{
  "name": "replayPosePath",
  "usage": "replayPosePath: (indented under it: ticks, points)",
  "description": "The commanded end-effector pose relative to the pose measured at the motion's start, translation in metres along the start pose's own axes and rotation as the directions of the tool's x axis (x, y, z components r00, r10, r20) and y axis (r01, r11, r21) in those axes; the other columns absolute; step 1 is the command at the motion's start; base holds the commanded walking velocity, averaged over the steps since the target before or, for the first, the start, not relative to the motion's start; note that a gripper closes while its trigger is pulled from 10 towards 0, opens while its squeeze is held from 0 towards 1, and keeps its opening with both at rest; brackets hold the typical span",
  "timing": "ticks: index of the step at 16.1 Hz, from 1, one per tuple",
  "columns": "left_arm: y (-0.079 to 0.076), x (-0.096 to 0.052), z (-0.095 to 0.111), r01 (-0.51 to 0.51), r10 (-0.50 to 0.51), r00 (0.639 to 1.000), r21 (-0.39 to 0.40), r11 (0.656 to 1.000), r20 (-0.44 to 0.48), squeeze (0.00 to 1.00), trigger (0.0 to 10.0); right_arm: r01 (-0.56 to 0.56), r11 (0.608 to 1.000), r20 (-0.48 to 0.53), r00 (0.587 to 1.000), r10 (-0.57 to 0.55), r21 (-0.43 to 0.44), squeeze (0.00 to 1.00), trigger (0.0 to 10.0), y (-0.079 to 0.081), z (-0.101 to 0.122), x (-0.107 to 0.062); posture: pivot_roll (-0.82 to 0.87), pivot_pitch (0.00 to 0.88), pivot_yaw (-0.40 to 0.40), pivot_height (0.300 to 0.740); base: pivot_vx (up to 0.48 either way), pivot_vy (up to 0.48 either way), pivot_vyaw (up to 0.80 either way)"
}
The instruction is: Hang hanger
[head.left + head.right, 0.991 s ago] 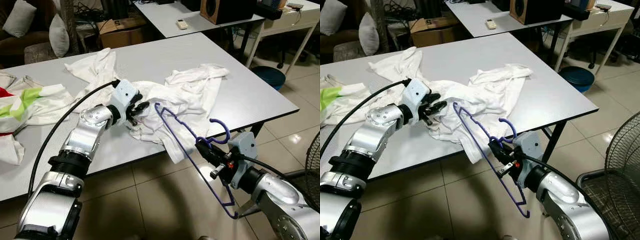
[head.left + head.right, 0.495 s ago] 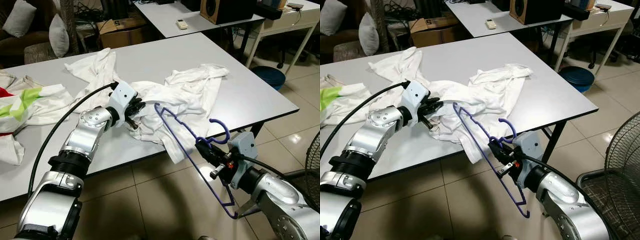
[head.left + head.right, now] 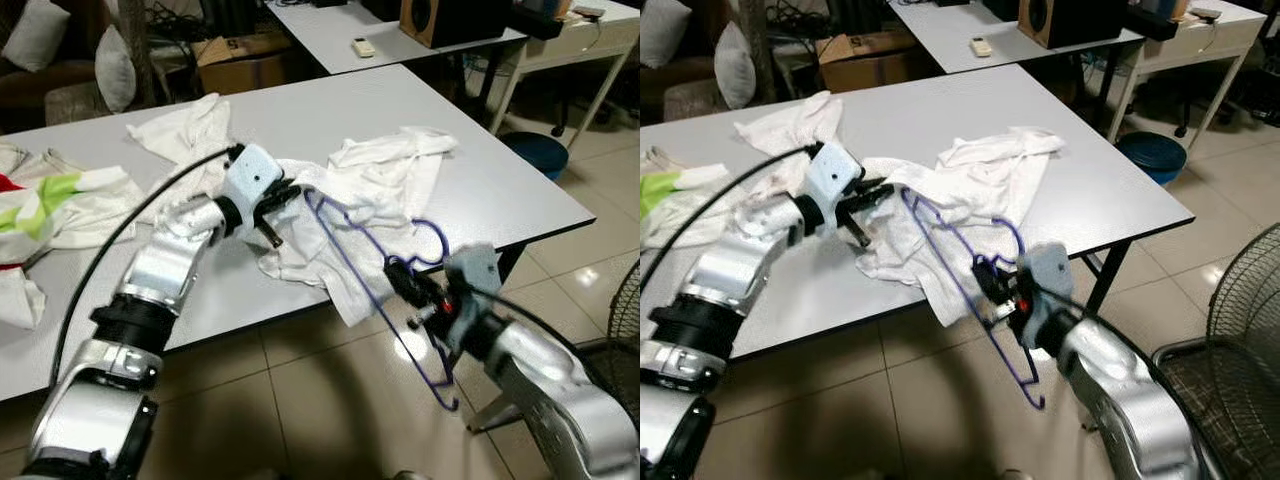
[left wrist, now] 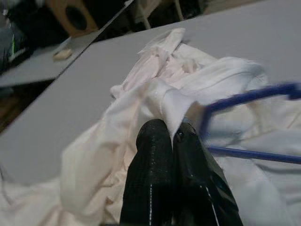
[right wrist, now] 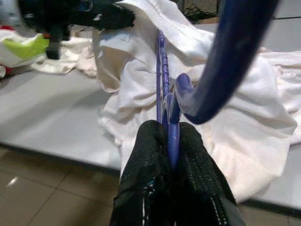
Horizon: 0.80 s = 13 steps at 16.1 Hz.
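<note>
Right gripper (image 3: 400, 283) clamps the purple hanger (image 3: 352, 262) at its neck, off the grey table's (image 3: 500, 195) front edge; the hanger's long axis runs from floor-side up onto the white shirt (image 3: 375, 190). Left gripper (image 4: 171, 141) pinches a shirt fold.

Right arm (image 3: 540, 370) and hanger (image 3: 375, 270) motion-blurred; speaker (image 3: 450, 20) cut off by the upper edge.

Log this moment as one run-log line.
left hand: shut on white shirt | right hand: shut on blue hanger, tip at the shirt | grey table: shirt draped over front edge
</note>
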State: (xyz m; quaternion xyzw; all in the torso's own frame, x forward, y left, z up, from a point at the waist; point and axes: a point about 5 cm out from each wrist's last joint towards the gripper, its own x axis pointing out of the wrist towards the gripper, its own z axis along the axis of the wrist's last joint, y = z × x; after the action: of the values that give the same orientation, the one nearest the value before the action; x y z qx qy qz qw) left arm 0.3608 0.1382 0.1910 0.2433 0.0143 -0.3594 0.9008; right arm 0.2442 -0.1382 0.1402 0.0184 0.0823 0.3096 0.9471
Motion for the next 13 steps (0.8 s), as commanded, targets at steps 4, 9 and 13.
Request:
replayPosePath:
  ticks: [4, 9, 13]
  points:
    - [0.007, -0.003, 0.022, -0.023, 0.02, 0.999, 0.09, 0.996, 0.035, 0.0, 0.0, 0.045, 0.999, -0.121, 0.992, -0.043, 0.008, 0.0, 10.0, -0.009, -0.016, 0.007, -0.14, 0.0, 0.038, 0.74, 0.0, 0.0, 0.0]
    - [0.024, -0.012, 0.031, -0.121, 0.116, 0.992, 0.103, 0.987, 0.058, 0.0, 0.0, 0.111, 0.994, -0.26, 0.96, -0.101, 0.022, 0.0, 10.0, -0.019, -0.037, -0.004, -0.15, 0.0, 0.026, 0.74, 0.0, 0.0, 0.0]
    - [0.026, -0.015, 0.026, -0.122, 0.121, 0.992, 0.053, 0.991, 0.029, 0.0, 0.0, 0.09, 0.995, -0.167, 0.983, -0.082, 0.045, 0.0, 10.0, -0.02, -0.021, -0.007, -0.14, 0.0, 0.02, 0.74, 0.0, 0.0, 0.0]
